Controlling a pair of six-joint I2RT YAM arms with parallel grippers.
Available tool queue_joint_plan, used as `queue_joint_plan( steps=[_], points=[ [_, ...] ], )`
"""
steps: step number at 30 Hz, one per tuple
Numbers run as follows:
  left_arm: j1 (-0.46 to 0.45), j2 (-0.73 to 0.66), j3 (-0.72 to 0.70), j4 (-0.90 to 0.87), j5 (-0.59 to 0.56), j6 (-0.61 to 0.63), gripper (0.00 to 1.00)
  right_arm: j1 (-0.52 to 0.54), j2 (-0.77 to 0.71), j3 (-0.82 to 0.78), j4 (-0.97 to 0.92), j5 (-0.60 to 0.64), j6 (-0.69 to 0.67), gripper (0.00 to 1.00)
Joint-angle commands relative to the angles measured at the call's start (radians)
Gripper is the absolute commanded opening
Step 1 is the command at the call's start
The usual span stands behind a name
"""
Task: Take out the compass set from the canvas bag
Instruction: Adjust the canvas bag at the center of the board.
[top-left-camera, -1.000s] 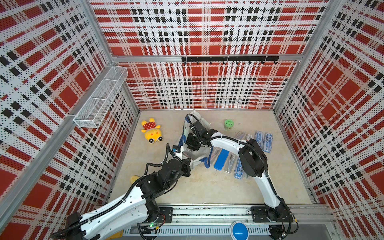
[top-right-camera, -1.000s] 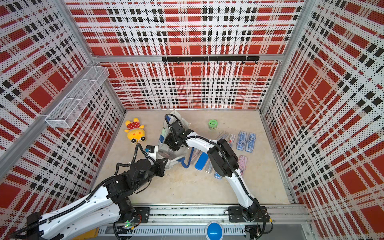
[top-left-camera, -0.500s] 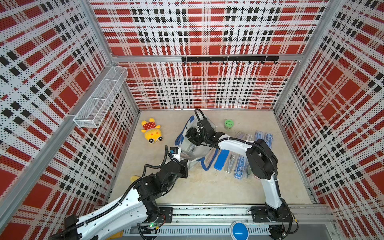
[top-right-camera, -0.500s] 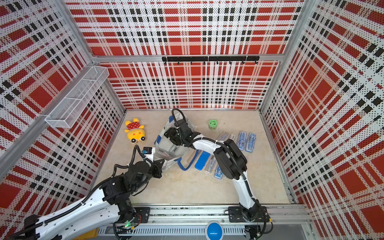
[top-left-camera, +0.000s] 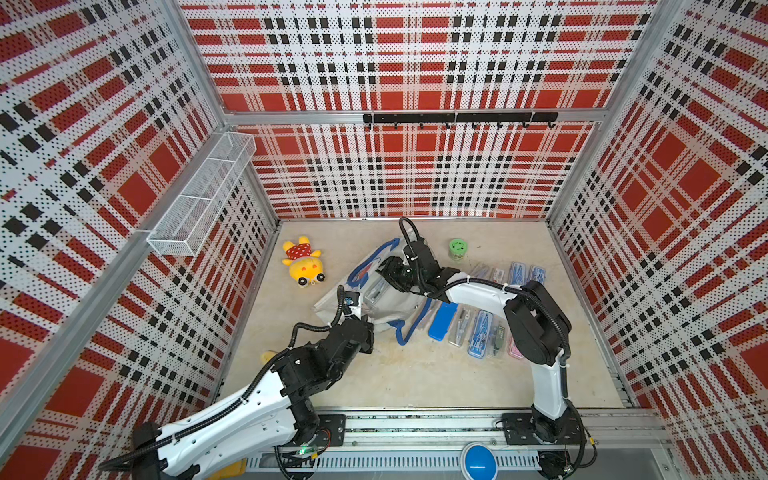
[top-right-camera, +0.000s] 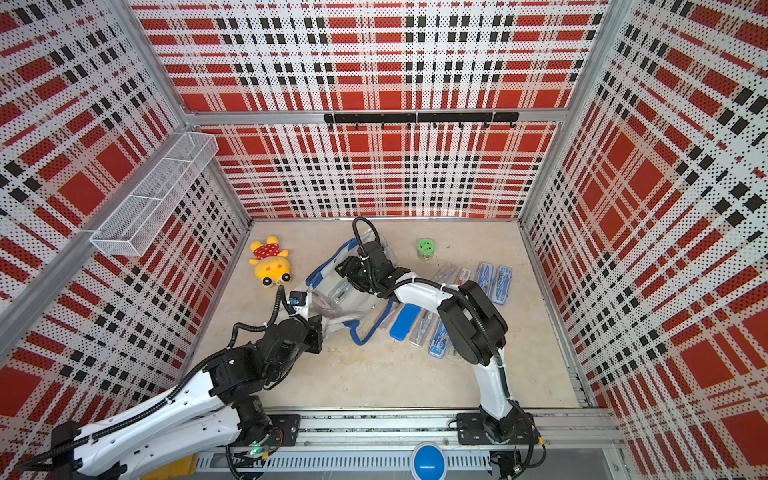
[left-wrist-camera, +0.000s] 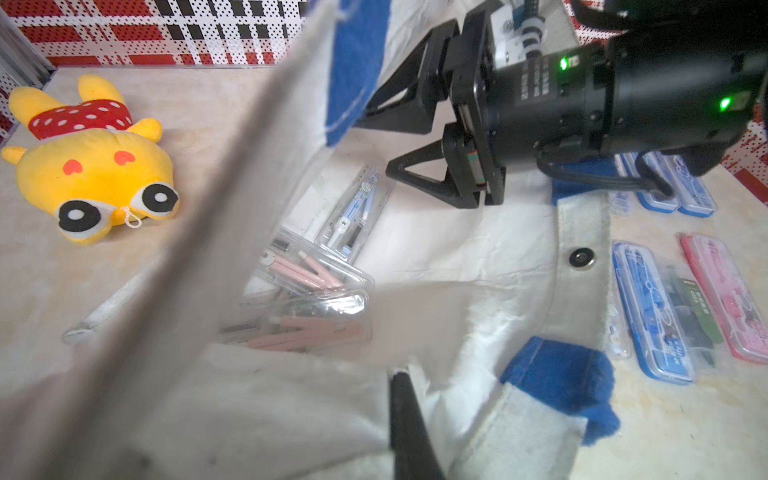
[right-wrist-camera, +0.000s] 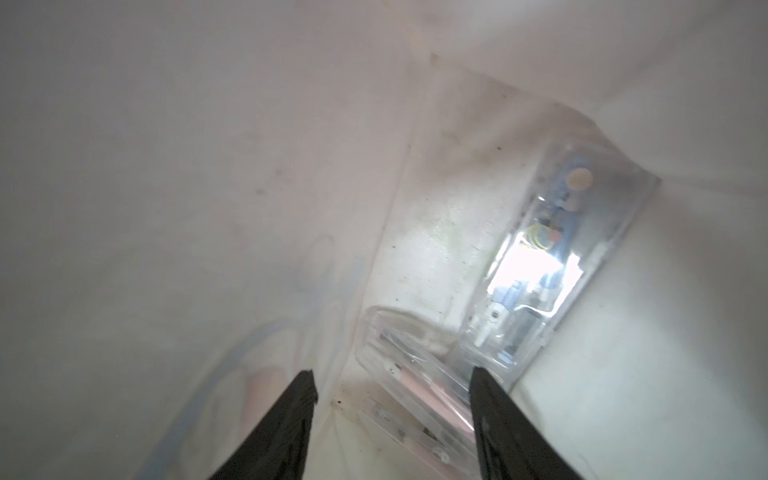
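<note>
A yellow plush toy (top-left-camera: 302, 262) in a red dotted top lies at the left of my tabletop (top-left-camera: 415, 374). A green jar (top-left-camera: 458, 248) stands upright toward the back. A white wire basket (top-left-camera: 203, 193) and a black hook rail (top-left-camera: 459, 118) hang on the plaid walls (top-left-camera: 415, 62).

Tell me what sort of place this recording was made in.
Most likely a purpose-built robot test cell, not a home: perforated plaid-printed wall panels box in a small floor, two robot arms are bolted to a metal rail at the front, and a wire-mesh basket hangs on one wall.
</note>
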Motion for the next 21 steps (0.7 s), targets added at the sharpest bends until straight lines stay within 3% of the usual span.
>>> queue_joint_plan(
  steps=[1, 9, 21],
  points=[
    [-0.040, -0.003, -0.024, 0.081, -0.040, -0.026, 0.00, -0.009, -0.011, -0.025, -0.048, 0.030, 0.038, 0.64],
    [-0.149, -0.008, -0.071, 0.143, -0.048, -0.079, 0.00, -0.010, 0.035, -0.006, -0.190, 0.066, 0.090, 0.71],
    [-0.231, 0.048, -0.078, 0.191, 0.004, -0.082, 0.00, -0.010, 0.179, 0.099, -0.198, 0.055, 0.208, 0.72]
  ],
)
